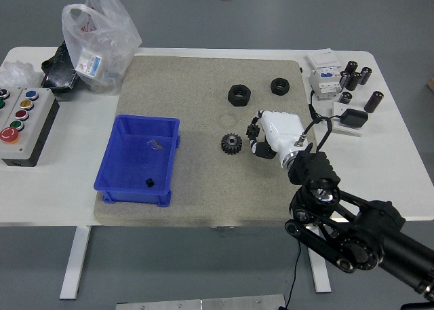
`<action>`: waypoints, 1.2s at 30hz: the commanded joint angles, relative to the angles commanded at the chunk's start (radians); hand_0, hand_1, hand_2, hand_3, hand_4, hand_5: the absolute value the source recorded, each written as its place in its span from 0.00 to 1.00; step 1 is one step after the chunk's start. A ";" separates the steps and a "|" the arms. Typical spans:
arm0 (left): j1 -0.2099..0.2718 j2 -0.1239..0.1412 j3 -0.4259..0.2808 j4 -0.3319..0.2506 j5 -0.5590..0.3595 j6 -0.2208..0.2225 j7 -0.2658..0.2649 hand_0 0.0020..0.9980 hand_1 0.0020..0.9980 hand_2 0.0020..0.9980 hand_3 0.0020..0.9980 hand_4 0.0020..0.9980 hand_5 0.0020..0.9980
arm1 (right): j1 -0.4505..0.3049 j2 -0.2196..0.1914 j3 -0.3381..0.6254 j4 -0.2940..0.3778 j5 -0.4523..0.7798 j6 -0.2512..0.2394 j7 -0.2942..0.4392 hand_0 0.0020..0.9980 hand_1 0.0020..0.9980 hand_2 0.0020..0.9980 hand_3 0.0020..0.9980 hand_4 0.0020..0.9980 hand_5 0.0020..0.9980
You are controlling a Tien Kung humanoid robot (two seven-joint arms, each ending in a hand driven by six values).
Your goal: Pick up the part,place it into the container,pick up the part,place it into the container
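My right hand (257,140) is white with black fingertips. It hovers over the grey mat (196,79) just right of a black gear (231,144) that lies on the mat. Its fingers are curled around a small black gear, which is mostly visible between them. Two black hex nuts lie further back, one (239,94) at the mat's middle and one (279,86) to its right. The blue container (117,157) stands at the mat's left and holds two small dark parts (156,144). My left arm is out of view.
A grey button box (22,120) stands at the table's left edge, with a plastic bag (100,39) behind it. A white breaker (325,79), several black cylinders (355,76) and a black adapter (352,118) lie at the right.
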 joint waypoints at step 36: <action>-0.009 0.001 0.025 0.000 -0.018 -0.005 0.010 0.62 0.61 0.61 0.62 0.59 0.35 | 0.206 0.151 -0.356 -0.046 0.296 -0.229 0.153 0.21 0.40 0.24 0.77 0.53 0.17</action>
